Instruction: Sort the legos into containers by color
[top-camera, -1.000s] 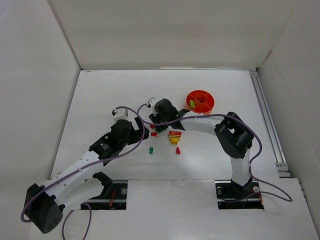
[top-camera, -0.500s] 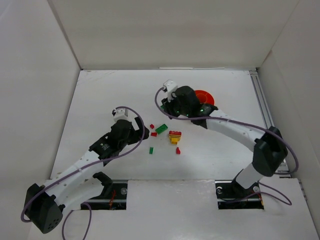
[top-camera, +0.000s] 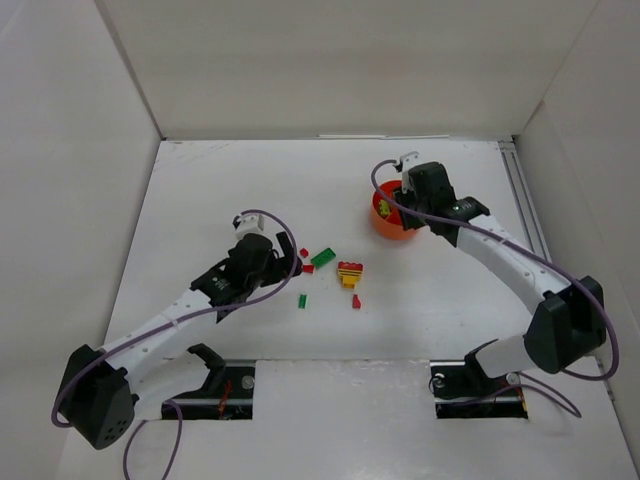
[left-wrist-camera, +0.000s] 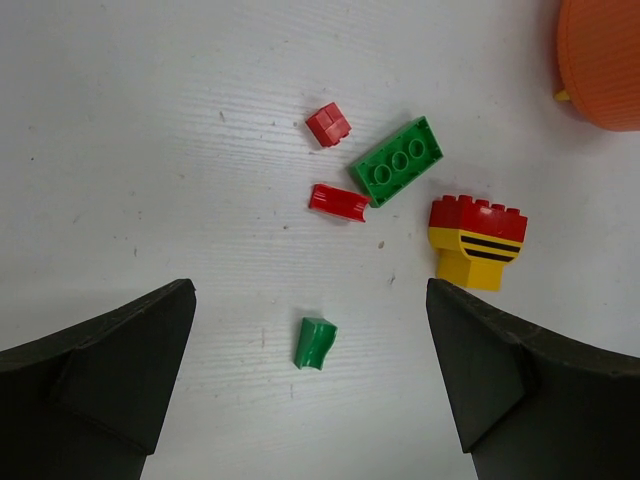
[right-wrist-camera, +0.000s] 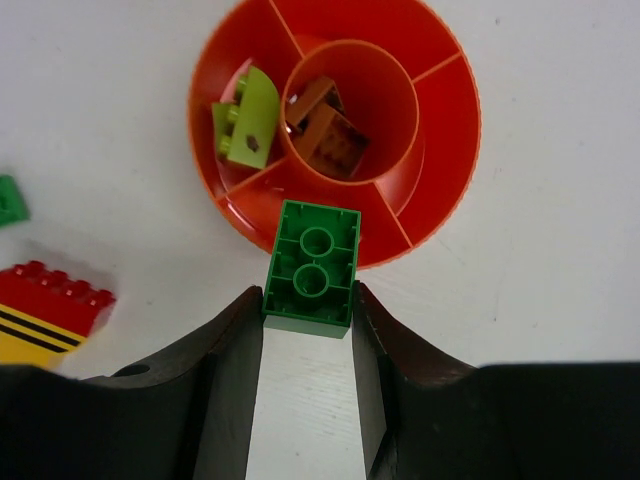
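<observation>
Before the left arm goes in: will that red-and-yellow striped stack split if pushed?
The red-and-yellow stack looks like rigid plastic: probably stiff and light. It seems to be two joined bricks, so a side push might split it. Its yellow end narrows, so it may pivot.

— Which colours are seen on the bowl (right-wrist-camera: 440, 120)?
— Orange-red is seen all over it. A lime-yellow brick (right-wrist-camera: 248, 130) is shown in one outer compartment, and brown bricks (right-wrist-camera: 325, 135) in the middle cup.
— And the gripped brick (right-wrist-camera: 312, 268)?
— Plain green. The fingers (right-wrist-camera: 225, 380) beside it are black.
— What is noted on the white worktop (left-wrist-camera: 150, 120)?
— A block (left-wrist-camera: 477, 240) is coloured red on top and yellow beneath, with two black stripes across the yellow. A flat brick (left-wrist-camera: 397, 161) and a small piece (left-wrist-camera: 315, 343) are green; a cube (left-wrist-camera: 328, 124) and a curved piece (left-wrist-camera: 339, 201) are red. Purple cables (top-camera: 264, 213) are seen on the white-and-black arms (top-camera: 170, 325).
</observation>
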